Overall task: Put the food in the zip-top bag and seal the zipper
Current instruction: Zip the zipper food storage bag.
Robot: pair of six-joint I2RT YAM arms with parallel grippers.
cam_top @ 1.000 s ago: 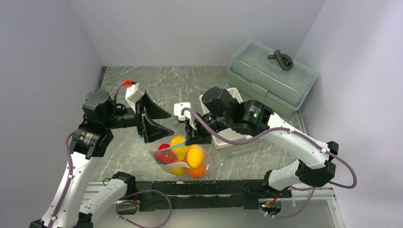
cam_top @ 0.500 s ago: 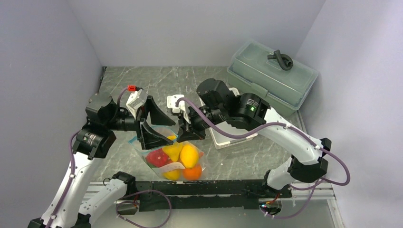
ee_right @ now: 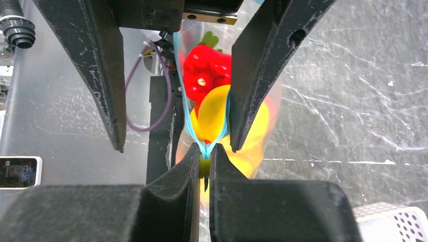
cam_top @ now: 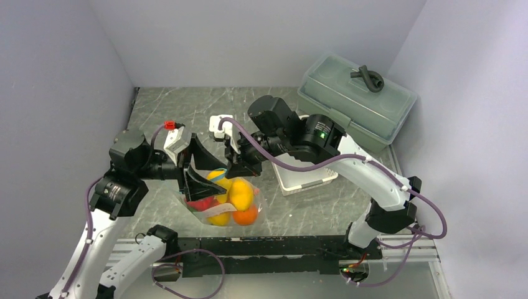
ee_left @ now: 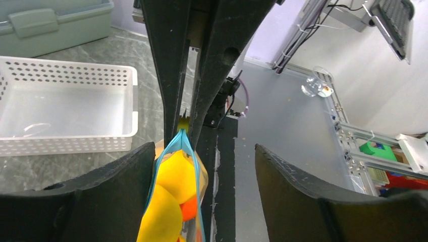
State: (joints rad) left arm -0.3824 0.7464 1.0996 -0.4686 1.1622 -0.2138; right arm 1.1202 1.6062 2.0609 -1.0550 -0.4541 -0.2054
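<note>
1. A clear, floppy plastic zip-top bag (cam_top: 227, 199) is hanging near the front middle of a grey marbled table (cam_top: 187, 106), between the two arms.
2. The right gripper (cam_top: 240, 168) is pinching one end of the bag's teal zipper strip (ee_left: 169, 148), jaws pressed together on it, and is holding the mouth up.
3. The left gripper (cam_top: 207, 165) is standing wide, one finger on either side of the bag's mouth. Whether the fingers are touching the plastic cannot be told.
4. Inside the bag are lying a red toy pepper (ee_right: 204, 70), several yellow toy lemons (ee_right: 212, 113) and a toy orange (cam_top: 245, 216).
5. A white label (cam_top: 212, 210) is showing on the bag in the overhead view only, its print too small to read. A small dark screen (ee_right: 17, 171) at the edge of the right wrist view is showing pale digits too blurred to read.
6. Both wrist views are showing the two teal sides parting away from the pinched end, which the overhead view does not show.
7. The left wrist view is looking into a white slotted plastic basket (ee_left: 65, 111) beside the bag, with a grey-green lidded box (ee_left: 50, 25) behind it.
</note>
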